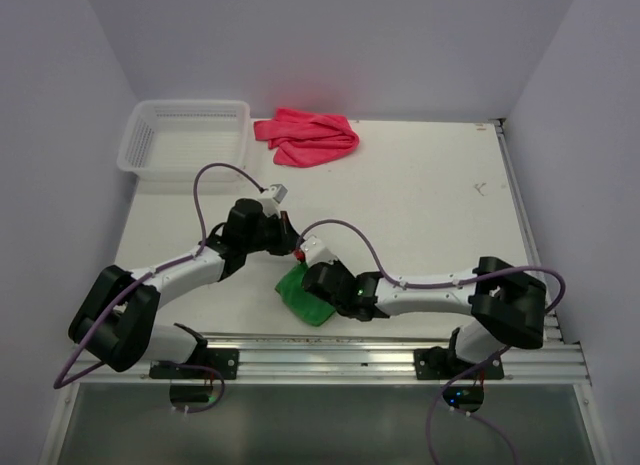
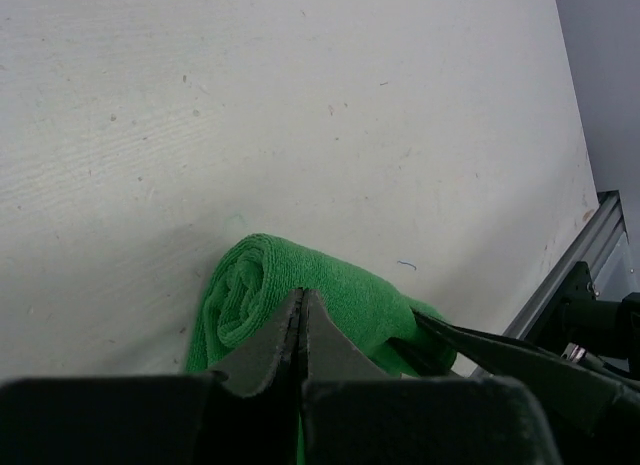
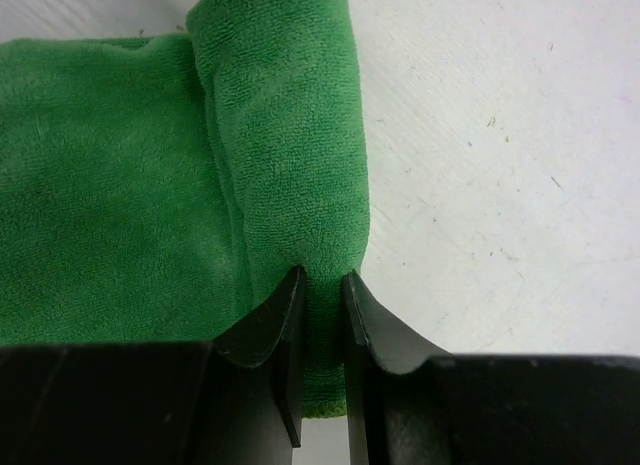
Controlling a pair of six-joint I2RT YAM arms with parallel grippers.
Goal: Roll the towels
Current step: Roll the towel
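The half-rolled green towel [image 1: 305, 297] lies at the table's [image 1: 420, 205] near edge, its roll running straight out from the right claw [image 3: 320, 280], which is clamped on its end, with the left claw [image 2: 300, 300] (closed tight) just over the roll; the pink towel [image 1: 306, 137] lies far off.

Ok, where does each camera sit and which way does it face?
Top external: above and behind, looking down on the table; left arm and right arm show.
Left wrist: on the left wrist, facing the rolled end of the green towel past the shut left gripper.
Right wrist: on the right wrist, looking down where the right gripper pinches that towel.
All share the green towel.
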